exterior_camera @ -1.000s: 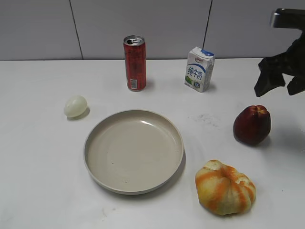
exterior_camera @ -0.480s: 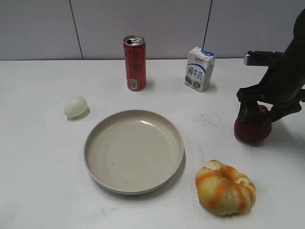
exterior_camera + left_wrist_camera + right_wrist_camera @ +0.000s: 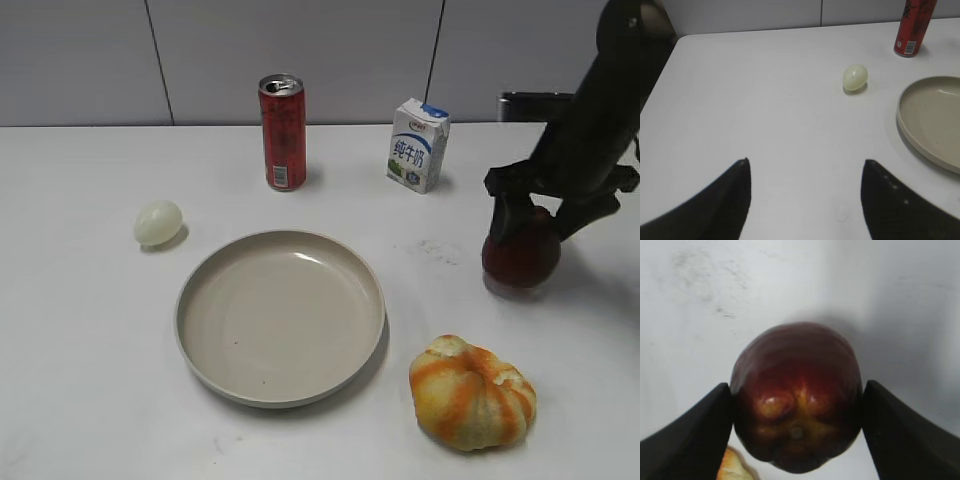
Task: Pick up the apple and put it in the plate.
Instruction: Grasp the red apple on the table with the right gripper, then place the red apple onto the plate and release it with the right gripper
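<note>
Clamped from above, my right claw [image 3: 527, 212] has both black fingers pressed against the flanks of the apple [image 3: 521, 254], one on each side, as the right wrist view shows plainly. The fruit sits at the right of the table [image 3: 90, 340], well apart from the plate [image 3: 281, 316] and behind the ribbed orange-and-yellow gourd [image 3: 472, 392]. Whether it is clear of the surface or just resting on it I cannot tell.

I judge this to be the grasp itself, with the carry not yet made. Next I need a straight lift, then a sweep leftward and a little toward the camera to bring the apple over the middle of the plate, passing clear of the gourd, and a low release so it does not roll off the shallow rim.

Seen close, the apple [image 3: 796, 396] is dark red, glossy and lobed, with a yellowish-orange patch around its dimple facing my camera. Its rounded, slick sides could let it slip if my hold is loose.

My left claw [image 3: 805, 197] hangs spread apart over bare table, holding nothing, near the pale egg-shaped thing [image 3: 855, 77].
</note>
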`<move>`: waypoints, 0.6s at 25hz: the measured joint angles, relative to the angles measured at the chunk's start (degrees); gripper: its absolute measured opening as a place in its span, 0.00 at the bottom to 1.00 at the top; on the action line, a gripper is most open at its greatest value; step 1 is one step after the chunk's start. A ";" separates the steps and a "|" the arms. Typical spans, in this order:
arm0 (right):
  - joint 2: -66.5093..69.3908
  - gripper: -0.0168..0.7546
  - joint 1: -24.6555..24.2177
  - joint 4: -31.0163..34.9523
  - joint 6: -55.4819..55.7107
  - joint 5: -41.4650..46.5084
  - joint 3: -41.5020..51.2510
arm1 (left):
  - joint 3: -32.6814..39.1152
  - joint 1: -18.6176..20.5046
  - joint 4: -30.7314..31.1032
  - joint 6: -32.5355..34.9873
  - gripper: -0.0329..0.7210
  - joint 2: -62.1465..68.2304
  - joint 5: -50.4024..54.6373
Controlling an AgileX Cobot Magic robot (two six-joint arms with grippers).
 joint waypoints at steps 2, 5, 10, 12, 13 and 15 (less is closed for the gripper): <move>-0.56 0.80 3.14 -0.06 0.00 1.35 -2.06 | 0.00 0.00 0.00 0.00 0.74 0.00 0.00; -1.83 0.80 10.98 0.07 0.00 1.71 -5.28 | 0.00 0.00 0.00 0.00 0.74 0.00 0.00; -1.85 0.80 23.27 1.91 0.00 -0.41 -7.65 | 0.00 0.00 0.00 0.00 0.74 0.00 0.00; -0.77 0.80 27.18 2.30 0.00 -1.73 -7.75 | 0.00 0.00 0.00 0.00 0.74 0.00 0.00; -0.01 0.80 28.48 2.30 0.00 -2.39 -7.75 | 0.00 0.00 0.00 0.00 0.74 0.00 0.00; 2.08 0.80 30.74 2.35 0.00 -3.81 -7.75 | 0.00 0.00 0.00 0.00 0.74 0.00 0.00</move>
